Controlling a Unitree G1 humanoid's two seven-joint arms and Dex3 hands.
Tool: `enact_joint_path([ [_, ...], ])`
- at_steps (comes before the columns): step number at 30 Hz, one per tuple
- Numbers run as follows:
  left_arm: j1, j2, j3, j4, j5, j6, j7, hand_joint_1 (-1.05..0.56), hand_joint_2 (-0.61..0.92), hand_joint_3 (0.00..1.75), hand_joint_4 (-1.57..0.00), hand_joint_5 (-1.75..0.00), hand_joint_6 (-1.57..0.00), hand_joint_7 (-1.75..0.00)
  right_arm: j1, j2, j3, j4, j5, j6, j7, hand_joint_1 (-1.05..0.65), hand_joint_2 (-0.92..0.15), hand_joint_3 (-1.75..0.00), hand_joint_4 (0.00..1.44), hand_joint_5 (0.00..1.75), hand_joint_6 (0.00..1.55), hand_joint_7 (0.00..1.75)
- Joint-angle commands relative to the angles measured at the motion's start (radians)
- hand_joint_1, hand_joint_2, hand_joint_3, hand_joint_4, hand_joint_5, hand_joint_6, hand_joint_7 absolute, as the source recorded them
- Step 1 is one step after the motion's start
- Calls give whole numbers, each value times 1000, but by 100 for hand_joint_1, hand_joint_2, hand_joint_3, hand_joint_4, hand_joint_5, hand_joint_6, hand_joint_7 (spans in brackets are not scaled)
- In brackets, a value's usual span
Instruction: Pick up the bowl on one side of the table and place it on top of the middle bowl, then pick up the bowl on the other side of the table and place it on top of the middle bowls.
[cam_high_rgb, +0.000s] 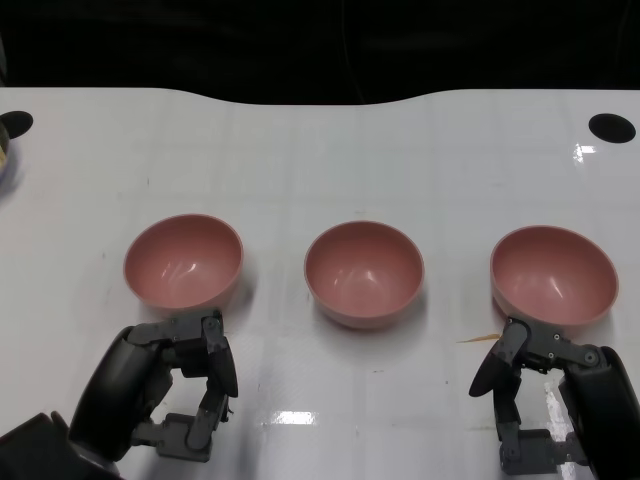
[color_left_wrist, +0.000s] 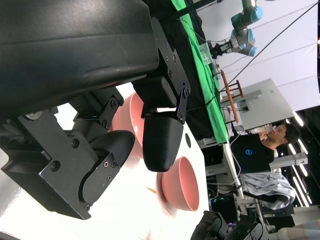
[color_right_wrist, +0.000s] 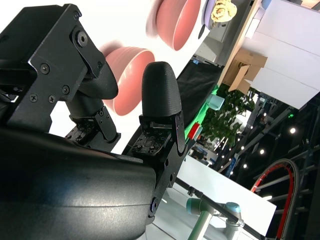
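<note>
Pink bowls sit apart (both hands empty).

The worktop is white and shiny, with bright spots of light on it. It has a round black hole near its far right corner. Behind it all is dark. The wrist views show a big room. There is a green cloth, a grey and blue robot arm, and a person in a dark shirt. There is also a brown box, a leafy plant, a red hoop and small lights high up.
</note>
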Motion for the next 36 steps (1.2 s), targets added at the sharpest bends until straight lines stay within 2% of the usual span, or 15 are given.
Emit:
enact_joint_path([
  [1,-4,15,8,-5,0,3,7,1,26,159,-93,-168,-87,-150,2,-3,-8,-2,9,3,0,16,-21,-167,90,174,83,141],
  [20,1,12,9,-17,-19,24,-1,1,27,159,-92,-168,-86,-151,1,-1,-7,3,9,-9,-2,14,-21,-168,90,174,83,141],
  [23,-3,11,11,-14,-35,38,-9,-1,27,155,-88,-166,-83,-146,2,0,-7,2,7,-7,-3,14,-21,-168,90,175,83,141],
  [25,-6,10,12,-10,-43,41,-11,-3,30,148,-84,-160,-81,-136,3,0,-7,-1,9,-6,-2,14,-21,-168,91,174,83,141],
  [27,-8,9,13,-13,-46,47,-6,-6,36,135,-80,-147,-79,-117,4,-2,-8,-3,5,-8,-4,14,-20,-169,91,175,83,141],
  [31,-5,13,18,-38,-16,66,29,-9,41,119,-73,-128,-70,-93,5,-3,-9,-6,5,-5,-3,14,-20,-170,90,174,83,141],
  [36,-3,30,21,-68,50,88,82,-14,47,102,-63,-117,-65,-70,7,-1,-9,-5,10,-3,-3,13,-19,-170,91,174,84,141],
])
